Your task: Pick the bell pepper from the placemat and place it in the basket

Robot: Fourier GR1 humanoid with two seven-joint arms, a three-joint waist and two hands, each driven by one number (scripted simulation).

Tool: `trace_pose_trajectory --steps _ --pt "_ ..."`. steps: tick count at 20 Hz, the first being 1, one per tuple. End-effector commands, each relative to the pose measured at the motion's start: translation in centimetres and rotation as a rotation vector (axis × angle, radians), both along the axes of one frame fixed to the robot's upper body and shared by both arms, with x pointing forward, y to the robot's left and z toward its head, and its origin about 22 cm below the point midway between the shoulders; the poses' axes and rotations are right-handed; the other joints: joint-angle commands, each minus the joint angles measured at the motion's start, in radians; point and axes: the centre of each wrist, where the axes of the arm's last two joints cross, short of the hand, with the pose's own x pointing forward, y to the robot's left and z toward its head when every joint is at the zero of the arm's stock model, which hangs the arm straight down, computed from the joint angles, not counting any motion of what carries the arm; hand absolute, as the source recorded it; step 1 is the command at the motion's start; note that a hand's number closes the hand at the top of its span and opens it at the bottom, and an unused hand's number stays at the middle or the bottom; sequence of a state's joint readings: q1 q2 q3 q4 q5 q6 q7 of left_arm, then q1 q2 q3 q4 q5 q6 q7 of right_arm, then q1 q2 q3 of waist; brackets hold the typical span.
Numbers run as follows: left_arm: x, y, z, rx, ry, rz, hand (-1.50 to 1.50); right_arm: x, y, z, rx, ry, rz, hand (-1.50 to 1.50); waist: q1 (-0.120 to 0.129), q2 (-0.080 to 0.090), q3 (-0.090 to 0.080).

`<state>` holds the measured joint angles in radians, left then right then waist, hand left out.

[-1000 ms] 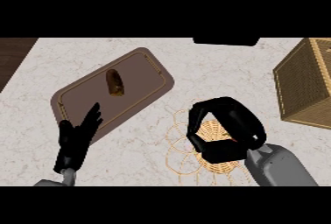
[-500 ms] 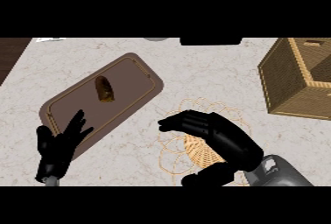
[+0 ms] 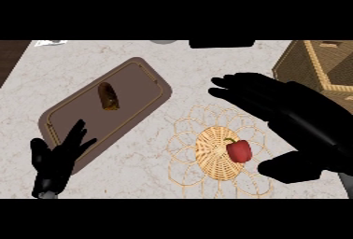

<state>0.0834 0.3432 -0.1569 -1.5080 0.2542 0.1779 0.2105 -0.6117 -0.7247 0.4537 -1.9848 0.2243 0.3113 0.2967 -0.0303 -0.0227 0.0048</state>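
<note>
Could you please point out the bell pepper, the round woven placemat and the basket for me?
bell pepper [image 3: 239, 151], head view, middle of its red body.
placemat [image 3: 207, 148], head view, woven centre left of the pepper.
basket [image 3: 298, 65], head view, its left outer wall.

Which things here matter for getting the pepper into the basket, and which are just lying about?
For the job:
- red bell pepper
- round woven placemat under it
- wicker basket, upper right
- right hand, open beside the pepper

Lying about:
- brown tray
- brown item on the tray
- left hand, resting open, lower left
</note>
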Motion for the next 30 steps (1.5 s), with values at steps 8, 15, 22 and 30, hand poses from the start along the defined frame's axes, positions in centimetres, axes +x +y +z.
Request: trace_pose_trajectory --steps 8,15,22,30 --pt "-1.8 0.2 -3.5 0.021 0.168 0.022 0.00 -1.0 -3.5 9.5 -0.446 0.145 -0.045 -1.50 0.006 0.017 -0.010" --pt "-1.8 0.2 -3.3 0.014 0.174 0.004 0.00 -1.7 -3.6 10.0 -0.482 0.183 -0.027 -1.50 0.020 0.019 -0.007" --pt "-1.6 0.4 -2.7 0.037 0.163 -0.003 0.00 -1.2 -4.1 7.3 -0.436 0.242 -0.048 -1.50 0.032 0.025 -0.005" --pt "-2.8 1.5 -3.9 0.009 0.161 0.004 0.00 -1.4 -2.5 2.4 -0.376 0.246 -0.043 -1.50 0.040 0.027 -0.004"
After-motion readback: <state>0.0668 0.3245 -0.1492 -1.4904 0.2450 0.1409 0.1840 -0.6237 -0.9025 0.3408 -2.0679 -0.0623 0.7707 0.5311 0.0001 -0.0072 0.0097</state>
